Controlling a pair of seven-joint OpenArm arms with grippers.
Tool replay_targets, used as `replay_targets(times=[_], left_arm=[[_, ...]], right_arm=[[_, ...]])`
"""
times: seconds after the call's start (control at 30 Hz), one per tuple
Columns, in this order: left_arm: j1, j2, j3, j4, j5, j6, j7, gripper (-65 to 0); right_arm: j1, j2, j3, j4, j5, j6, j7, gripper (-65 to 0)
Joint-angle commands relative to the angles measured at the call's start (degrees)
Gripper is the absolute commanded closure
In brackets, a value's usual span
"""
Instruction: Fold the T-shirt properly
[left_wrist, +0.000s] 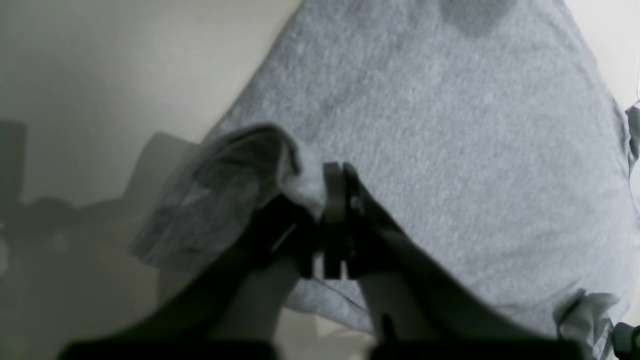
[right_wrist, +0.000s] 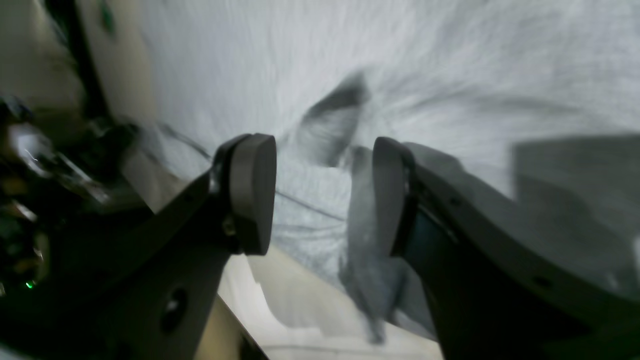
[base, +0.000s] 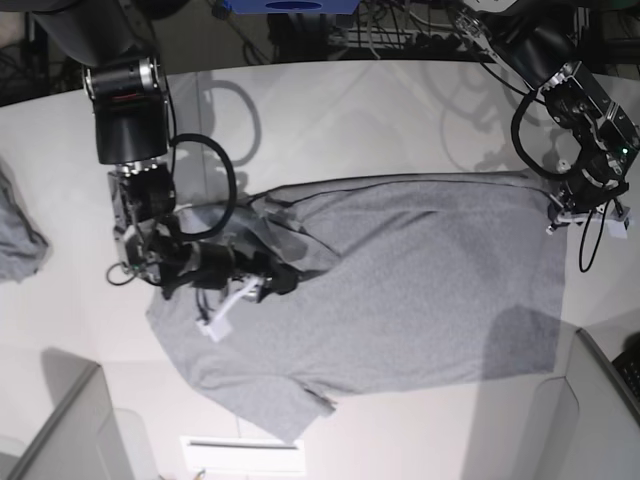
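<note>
T-shirt (base: 400, 290) spread flat on worktop (base: 380, 110), plain side up. Right claw (right_wrist: 324, 195) released, cloth between jaws. Left claw (left_wrist: 341, 220) near-closed, hem beside it, grip unclear. Step: regrasp. Next: pinch edges, fold.

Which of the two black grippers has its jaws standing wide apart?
The right gripper, over the heather-grey T-shirt; the left gripper has jaws pinched almost together on a fold.

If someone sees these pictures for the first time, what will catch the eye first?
First, the big grey T-shirt, spread plain side up across the middle of the pale table. Next, two black arms at its opposite ends: the right gripper over the bunched cloth by one sleeve, the left gripper at the far corner.
</note>
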Motion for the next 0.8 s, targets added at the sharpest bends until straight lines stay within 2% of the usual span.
replay_targets(times=[0.0,0.13,0.2,0.27,0.37,0.43,0.47,0.6,0.67,0.77], left_arm=[[-1.8,-0.9,0.1,0.9,-0.8,-0.2,-0.7,-14.5],[-2.8,-0.8,0.1,0.8,-0.9,-0.2,-0.7,-32.6],[-4.0,-0.8,-0.2,0.8,-0.9,-0.2,-0.7,-39.2],[-5.1,-0.8,-0.1,1.2,-1.0,-0.2,-0.7,-42.6],[-4.7,-0.8,-0.3,4.8,-2.6,-0.4,-0.7,-42.6],[-0.3,-0.7,-0.6,10.1,-5.7,-0.4,-0.7,-42.6],[2.6,-0.6,-1.2,12.8,-7.5,-0.4,-0.9,-42.6],[13.7,1.2,-7.1,17.2,-16.0,-0.4,-5.3,-42.6],[18.6,2.1,-9.2,16.4,-20.2,-0.5,-9.0,-42.6],[24.4,2.1,-8.9,13.9,-25.7,-0.6,-13.0,-42.6]], right_arm=[[1.3,0.4,1.3,1.6,0.9,0.3,0.7,-29.6],[-1.0,0.6,4.2,6.9,0.8,0.3,0.7,-29.3],[-3.1,0.6,6.0,11.5,0.7,0.3,0.5,-29.3],[-5.5,0.6,7.7,15.5,0.7,0.3,0.8,-29.1],[-10.5,0.2,12.0,21.9,0.7,0.2,3.6,-29.1],[-14.9,0.1,14.5,25.9,0.7,-0.1,6.9,-29.1],[-17.3,0.1,15.7,27.9,0.7,-1.1,8.6,-29.1],[-27.5,0.1,19.3,34.4,1.0,-11.4,18.6,-29.1],[-31.6,0.1,19.5,35.9,1.0,-13.4,24.2,-29.1],[-35.0,0.1,19.6,35.5,1.0,-13.7,29.3,-29.3]])
